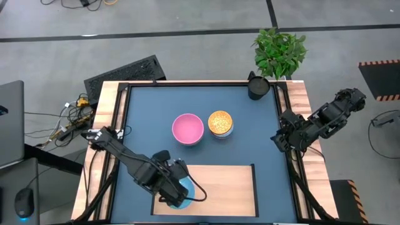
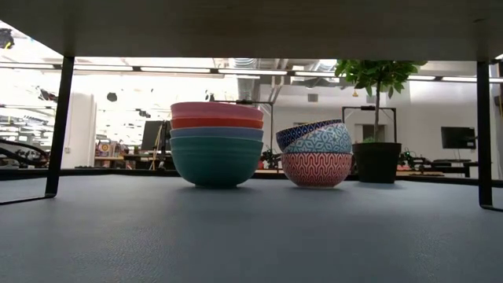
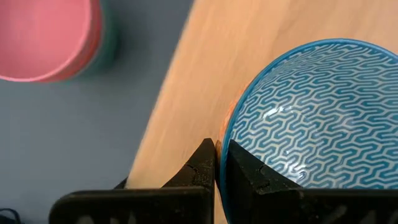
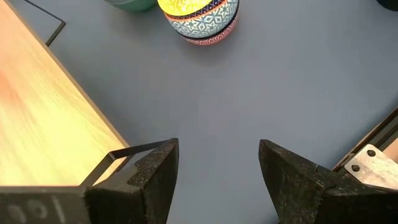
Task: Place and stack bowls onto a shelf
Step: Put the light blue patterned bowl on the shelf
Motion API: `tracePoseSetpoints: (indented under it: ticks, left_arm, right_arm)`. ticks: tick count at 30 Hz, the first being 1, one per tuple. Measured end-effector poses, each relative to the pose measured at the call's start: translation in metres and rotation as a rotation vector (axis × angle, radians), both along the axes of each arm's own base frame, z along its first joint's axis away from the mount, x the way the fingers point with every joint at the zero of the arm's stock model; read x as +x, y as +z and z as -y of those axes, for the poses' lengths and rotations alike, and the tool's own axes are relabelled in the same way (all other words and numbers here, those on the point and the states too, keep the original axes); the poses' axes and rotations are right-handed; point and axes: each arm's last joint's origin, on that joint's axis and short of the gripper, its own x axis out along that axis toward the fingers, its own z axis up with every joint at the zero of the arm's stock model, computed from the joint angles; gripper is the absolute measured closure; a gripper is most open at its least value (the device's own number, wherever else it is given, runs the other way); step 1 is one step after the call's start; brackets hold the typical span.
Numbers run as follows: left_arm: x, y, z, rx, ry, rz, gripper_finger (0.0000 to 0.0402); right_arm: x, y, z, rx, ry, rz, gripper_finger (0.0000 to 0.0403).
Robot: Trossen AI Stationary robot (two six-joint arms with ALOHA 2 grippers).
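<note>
Left tool (image 3: 215, 163) clamped shut; right tool (image 4: 217, 168) part open.

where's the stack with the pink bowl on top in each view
High view: the pink-topped stack sits mid-table, left of the patterned stack.
Low view: it stands centre-left, patterned stack to its right.
Left wrist view: only part of it shows, top-left corner.
Right wrist view: just a green sliver at the top edge.
Shared landmark: the wooden shelf, though the low view sees only its underside.

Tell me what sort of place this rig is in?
Probably a robotics lab or workshop: a grey floor with dark tape lines, hazard striping, a keyboard and loose cables beside the table, and benches and monitors behind.
</note>
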Motion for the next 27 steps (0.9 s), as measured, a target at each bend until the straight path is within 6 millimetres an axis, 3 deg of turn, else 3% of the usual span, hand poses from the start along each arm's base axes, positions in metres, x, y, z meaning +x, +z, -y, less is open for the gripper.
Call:
tracePoseSetpoints:
  ticks: [3,7,16,27]
  left_arm:
    - [-0.014,0.017,-0.012,0.009,0.027,0.06,0.0401]
    - [-0.036,0.021,-0.028,0.033,0.079,0.081,0.0401]
    - [-0.054,-0.007,-0.051,-0.156,0.155,0.25,0.0401]
    - [-0.046,-0.034,-0.052,-0.139,0.106,0.143,0.0402]
  right_arm:
    - [0.0,0.0,0.0,0.0,0.001,0.0,0.0154]
    - [0.0,0.0,0.0,-0.001,0.001,0.0,0.0154]
    - [0.0,0.0,0.0,0.0,-0.001,0.001,0.0154]
    - [0.0,0.0,0.0,-0.007,-0.019,0.012,0.0154]
